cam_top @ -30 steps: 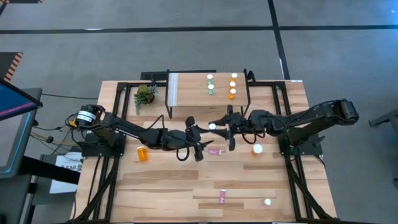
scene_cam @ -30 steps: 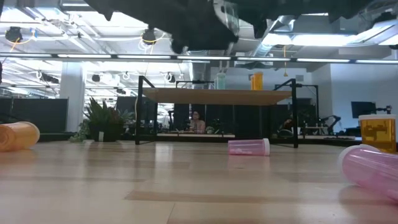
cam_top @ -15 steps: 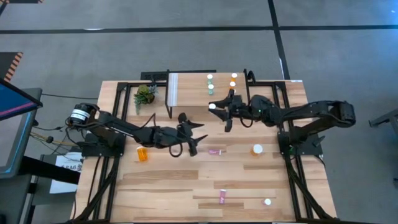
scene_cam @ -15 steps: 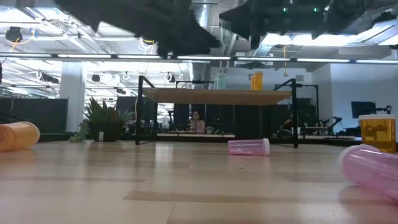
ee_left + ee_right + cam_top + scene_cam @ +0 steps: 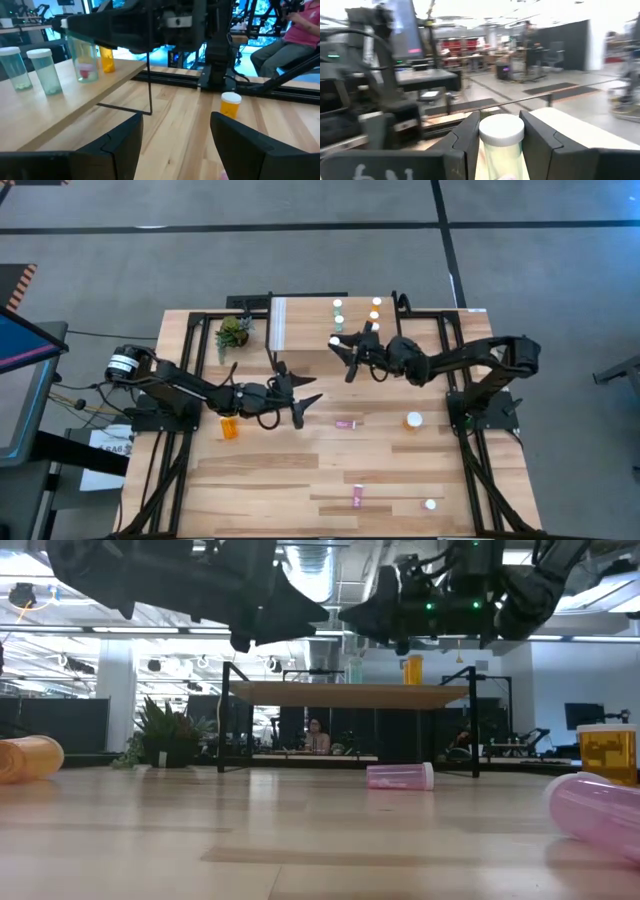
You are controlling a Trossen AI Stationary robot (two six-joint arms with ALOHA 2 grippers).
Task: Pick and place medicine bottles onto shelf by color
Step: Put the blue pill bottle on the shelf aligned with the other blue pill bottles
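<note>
Carrying a white-capped bottle (image 5: 501,145) clamped in my right gripper (image 5: 345,350) over the shelf (image 5: 300,330), where five bottles stand (sorted by color); my left gripper (image 5: 292,395) hangs open, five bottles left below.

White-capped teal bottle (image 5: 501,145) held above shelf (image 5: 305,330), five bottles (image 5: 375,316) upright there, others scattered.

text: none legible | labels: none readable on any bottle, on the shelf or on the arms | brands: none | numbers: none | signs: none | screens in the room beyond the table: lit, their content too blurred to read
</note>
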